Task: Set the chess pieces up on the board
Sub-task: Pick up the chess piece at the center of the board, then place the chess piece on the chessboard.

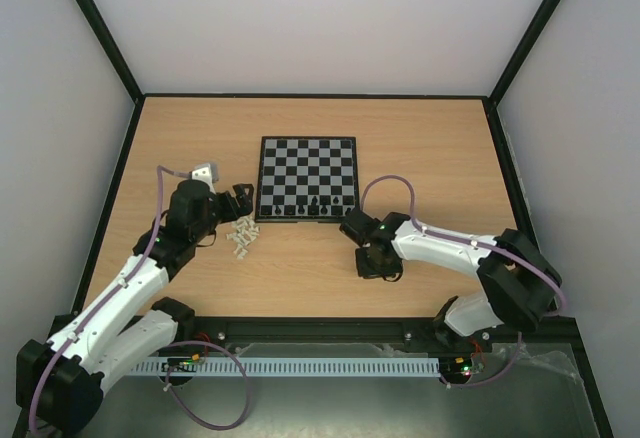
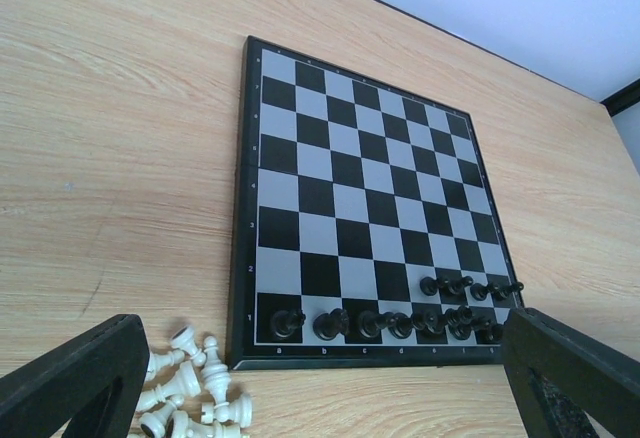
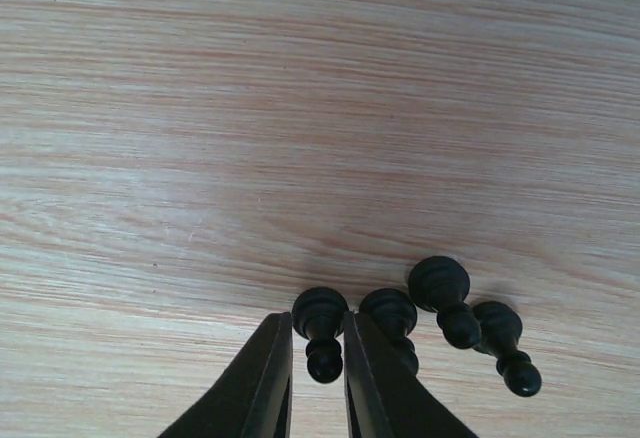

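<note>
On the desk (image 1: 420, 148), the board (image 1: 305, 158) has black pieces (image 2: 380, 323) along its near edge only, white pieces (image 1: 242, 238) heaped aside; left fingers (image 2: 90, 368) splayed, right fingers (image 3: 262, 383) narrowly flanking a loose pawn (image 3: 322, 330).

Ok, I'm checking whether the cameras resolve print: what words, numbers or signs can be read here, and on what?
"1", "2", "3", "4": left border of the chessboard, left wrist view.
"a", "b", "c", "d": its near border, same view.
Remaining rank numbers and file letters: too small or blurred to read.
Elsewhere: nothing readable.
</note>
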You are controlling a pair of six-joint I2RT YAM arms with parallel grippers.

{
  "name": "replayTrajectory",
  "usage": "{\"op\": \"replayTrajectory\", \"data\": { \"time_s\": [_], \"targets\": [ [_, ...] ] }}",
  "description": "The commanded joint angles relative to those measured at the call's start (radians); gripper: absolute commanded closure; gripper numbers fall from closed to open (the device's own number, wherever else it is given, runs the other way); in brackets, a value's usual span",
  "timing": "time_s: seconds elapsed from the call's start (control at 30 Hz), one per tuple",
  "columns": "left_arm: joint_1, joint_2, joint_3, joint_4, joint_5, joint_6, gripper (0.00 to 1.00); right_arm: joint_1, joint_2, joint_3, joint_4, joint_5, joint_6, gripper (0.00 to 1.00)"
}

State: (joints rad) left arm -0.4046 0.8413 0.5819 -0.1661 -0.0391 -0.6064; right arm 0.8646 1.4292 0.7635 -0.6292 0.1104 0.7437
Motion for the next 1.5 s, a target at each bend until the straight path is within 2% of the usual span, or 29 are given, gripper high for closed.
{"op": "replayTrajectory", "data": {
  "time_s": [0.0,0.2,0.33,0.47,0.7,0.87,1.07,1.47],
  "targets": [
    [0.006,0.001,-0.013,0.008,-0.011,0.004,0.01,0.008,0.016,-0.01,-0.032,0.015,0.01,0.87],
    [0.006,0.003,-0.013,0.011,-0.013,0.006,0.0,0.008,0.018,0.03,-0.04,0.014,0.0,0.93],
    [0.006,0.003,-0.013,0.008,-0.022,0.008,0.0,0.008,0.055,0.19,-0.094,0.028,-0.043,0.93],
    [0.007,0.002,-0.009,0.005,-0.025,0.007,0.01,0.007,0.156,0.454,-0.164,0.05,-0.104,0.93],
    [0.013,-0.021,-0.003,-0.013,-0.023,0.009,0.01,-0.038,0.484,1.001,-0.307,0.044,-0.252,0.93],
    [0.015,-0.038,-0.005,-0.023,-0.018,0.007,0.0,-0.068,0.668,1.253,-0.374,-0.018,-0.312,0.93],
    [0.016,-0.038,-0.003,-0.03,-0.019,0.007,0.01,-0.075,0.802,1.347,-0.388,-0.047,-0.334,0.94],
    [0.016,-0.051,-0.009,-0.039,-0.032,0.005,0.01,-0.081,0.861,1.311,-0.377,-0.03,-0.345,0.94]
  ]
}}
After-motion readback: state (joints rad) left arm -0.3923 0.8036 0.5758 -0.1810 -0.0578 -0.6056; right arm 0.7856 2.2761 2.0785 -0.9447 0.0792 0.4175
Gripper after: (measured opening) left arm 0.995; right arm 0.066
